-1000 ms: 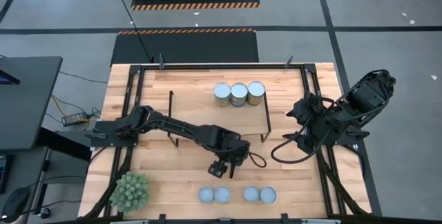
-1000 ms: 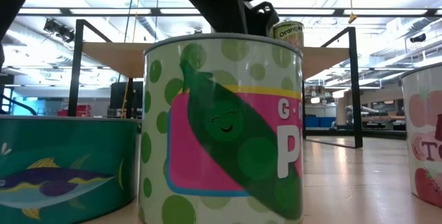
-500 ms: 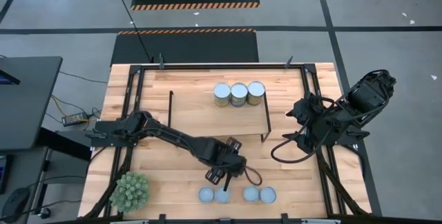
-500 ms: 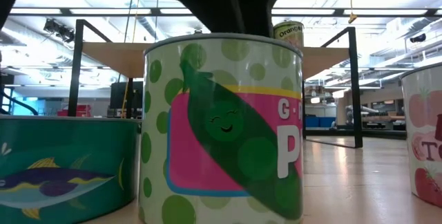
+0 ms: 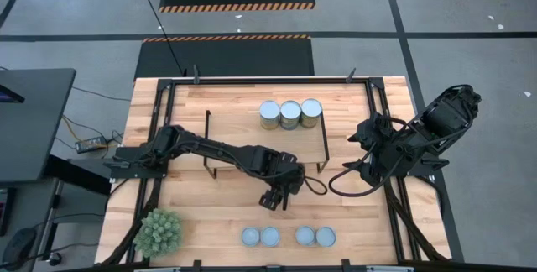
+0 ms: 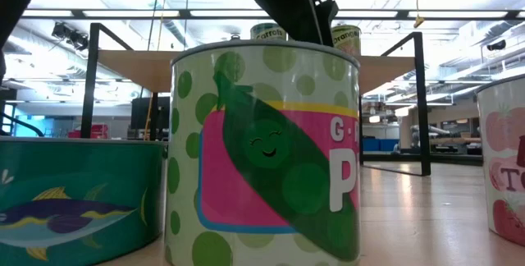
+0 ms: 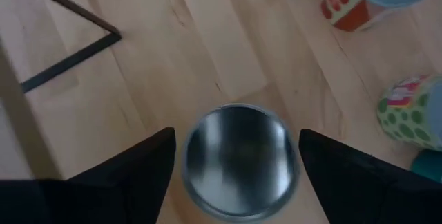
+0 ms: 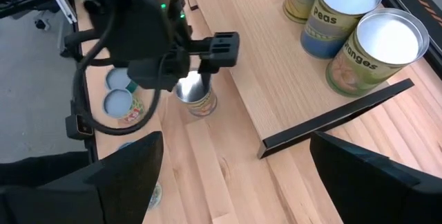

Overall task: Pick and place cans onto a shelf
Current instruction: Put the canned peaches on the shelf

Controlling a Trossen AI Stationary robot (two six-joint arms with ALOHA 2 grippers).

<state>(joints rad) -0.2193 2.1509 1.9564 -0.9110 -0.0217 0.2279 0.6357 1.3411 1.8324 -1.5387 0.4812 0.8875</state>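
Note:
Three silver-topped cans (image 5: 290,114) stand on the shelf's wooden board (image 5: 243,133), toward its right end. Several blue-topped cans (image 5: 269,237) stand in a row at the table's near edge. My left gripper (image 5: 273,196) is between the shelf and that row, open over a silver-ended can (image 7: 238,158), which also shows in the right wrist view (image 8: 197,98). My right gripper (image 8: 252,182) is open and empty at the table's right side, beside the shelf's right end. My left gripper hovers over the can without gripping it, one finger (image 7: 138,175) toward each opposite side. The fingers come from above, pointing down. The can stands upright below them, its shiny end up. Its bottom is on the table.
A spiky green plant ball (image 5: 158,232) sits at the near left corner. The shelf's black rod legs (image 5: 323,164) stand just beyond my left gripper. In the low view a peas can (image 6: 264,147), a tuna can (image 6: 74,192) and a tomato can (image 6: 504,167) fill the foreground.
My left gripper went toward the table's near edge, up to the row of cans, then came back toward the shelf and a little to the right. The near row and the shelf's cans have stayed put.

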